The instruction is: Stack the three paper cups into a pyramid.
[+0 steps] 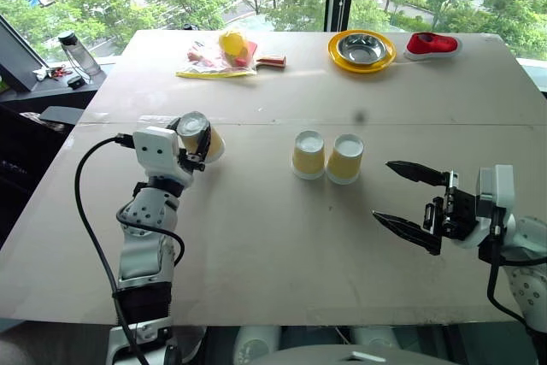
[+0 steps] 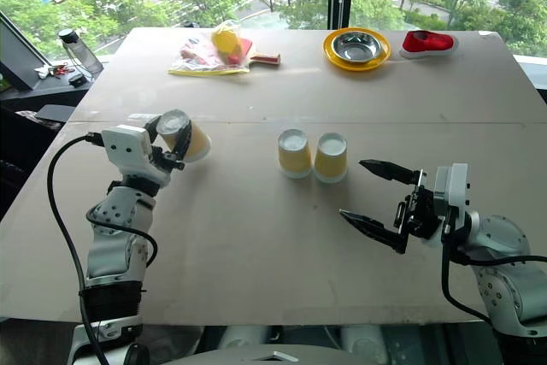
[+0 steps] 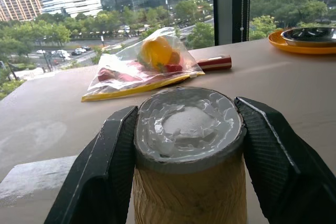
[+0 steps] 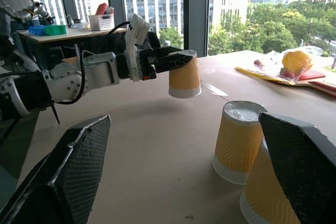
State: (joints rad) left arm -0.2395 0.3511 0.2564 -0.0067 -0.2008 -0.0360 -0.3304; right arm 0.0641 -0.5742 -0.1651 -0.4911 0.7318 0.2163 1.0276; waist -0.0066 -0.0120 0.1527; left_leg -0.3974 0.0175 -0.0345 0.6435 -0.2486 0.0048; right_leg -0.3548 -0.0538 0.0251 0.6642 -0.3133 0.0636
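Observation:
Two yellow-tan paper cups [image 1: 308, 155] [image 1: 345, 159] stand upside down, side by side, at the middle of the table. A third cup [image 1: 201, 137] hangs upside down just above the table on the left, with my left gripper [image 1: 195, 144] shut on its sides. The left wrist view shows that cup's white base [image 3: 188, 121] between the two black fingers [image 3: 105, 166]. My right gripper [image 1: 410, 207] hovers open to the right of the standing pair, pointing toward them, with nothing between its fingers.
At the table's far edge lie a plastic bag with a yellow ball and a paddle [image 1: 224, 55], a yellow-rimmed steel bowl [image 1: 361, 49] and a red shoe [image 1: 432, 44]. A bottle [image 1: 79, 54] stands on a side ledge at the far left.

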